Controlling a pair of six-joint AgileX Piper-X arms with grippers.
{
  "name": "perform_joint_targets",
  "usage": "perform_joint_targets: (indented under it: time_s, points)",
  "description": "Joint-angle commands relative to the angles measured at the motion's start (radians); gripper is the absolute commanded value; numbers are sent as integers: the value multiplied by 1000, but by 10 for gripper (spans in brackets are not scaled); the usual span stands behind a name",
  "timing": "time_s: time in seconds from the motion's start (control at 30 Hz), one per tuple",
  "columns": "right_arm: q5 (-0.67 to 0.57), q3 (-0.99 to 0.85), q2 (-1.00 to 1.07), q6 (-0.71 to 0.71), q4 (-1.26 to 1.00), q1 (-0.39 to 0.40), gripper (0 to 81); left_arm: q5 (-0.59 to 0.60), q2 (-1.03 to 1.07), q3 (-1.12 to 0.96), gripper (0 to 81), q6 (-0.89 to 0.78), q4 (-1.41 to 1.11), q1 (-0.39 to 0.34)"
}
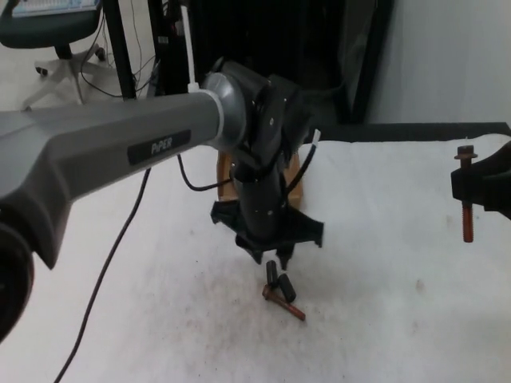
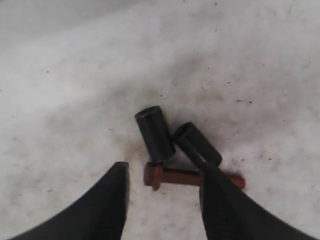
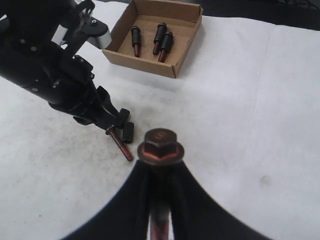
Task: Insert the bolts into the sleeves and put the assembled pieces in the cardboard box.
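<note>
Two black sleeves point(image 2: 155, 134) point(image 2: 197, 145) lie side by side on the white bench, with a rust-coloured bolt point(image 2: 190, 177) lying across their near ends. My left gripper point(image 2: 165, 200) hangs open just above them, its fingers point(image 2: 112, 205) straddling the bolt's head end. In the high view this left gripper point(image 1: 275, 247) is over the sleeves point(image 1: 279, 283) at mid-bench. My right gripper point(image 3: 161, 170) is shut on a second bolt point(image 3: 161, 147), held upright with its hex head up, at the bench's right side point(image 1: 465, 191). The cardboard box point(image 3: 145, 65) holds three assembled pieces.
The box point(image 1: 227, 185) stands behind the left arm, partly hidden by it. A black cable point(image 1: 112, 255) trails over the bench's left part. White cloth lies bare between the two grippers and toward the front edge.
</note>
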Motion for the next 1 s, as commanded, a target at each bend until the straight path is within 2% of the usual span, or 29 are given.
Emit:
perform_joint_targets:
  time_s: [0.0, 0.1, 0.27, 0.43, 0.97]
  points:
    - [-11, -5, -7, -1, 1, -2, 8, -16, 0, -8, 428, -135, -85, -36]
    - [-46, -5, -7, -1, 1, -2, 8, -16, 17, -8, 414, -192, -95, -43]
    - [-72, -5, -15, 3, 2, -2, 8, -20, 51, -8, 346, -192, -68, -43]
    - [-72, -5, -21, 3, 2, -2, 8, -72, 57, -8, 344, -208, -79, -41]
    - [-95, -5, -23, -1, 17, -2, 8, -87, 77, -8, 344, -236, -91, -7]
